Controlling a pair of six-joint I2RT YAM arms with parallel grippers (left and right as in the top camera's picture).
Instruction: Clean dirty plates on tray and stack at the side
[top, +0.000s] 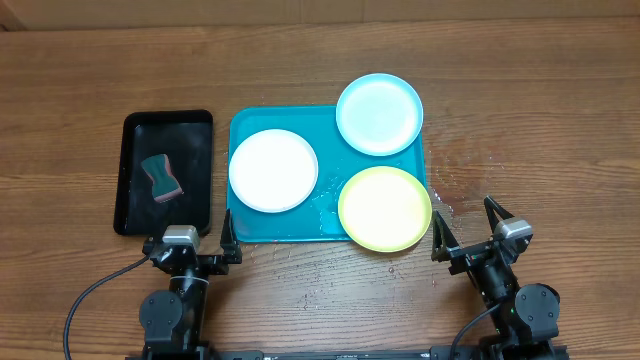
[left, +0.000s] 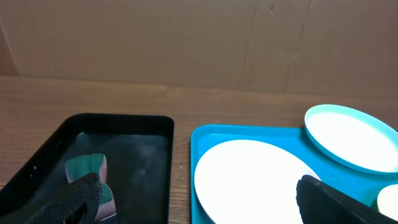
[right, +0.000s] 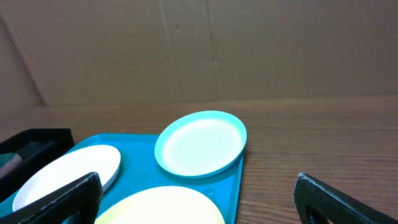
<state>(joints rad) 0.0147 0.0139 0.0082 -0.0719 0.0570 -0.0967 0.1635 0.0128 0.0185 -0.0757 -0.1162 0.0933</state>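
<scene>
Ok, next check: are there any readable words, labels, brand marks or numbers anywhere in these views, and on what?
None: no text can be read in any view.
The white plate, pale blue plate, yellow-green plate, teal tray, black tray and sponge are all unmarked.
The cardboard backdrop shows no print.

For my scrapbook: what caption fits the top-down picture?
Round plastic dishes: white plate, pale blue plate and yellow-green plate on a teal rectangular plastic tray; left gripper, right gripper both open.
</scene>
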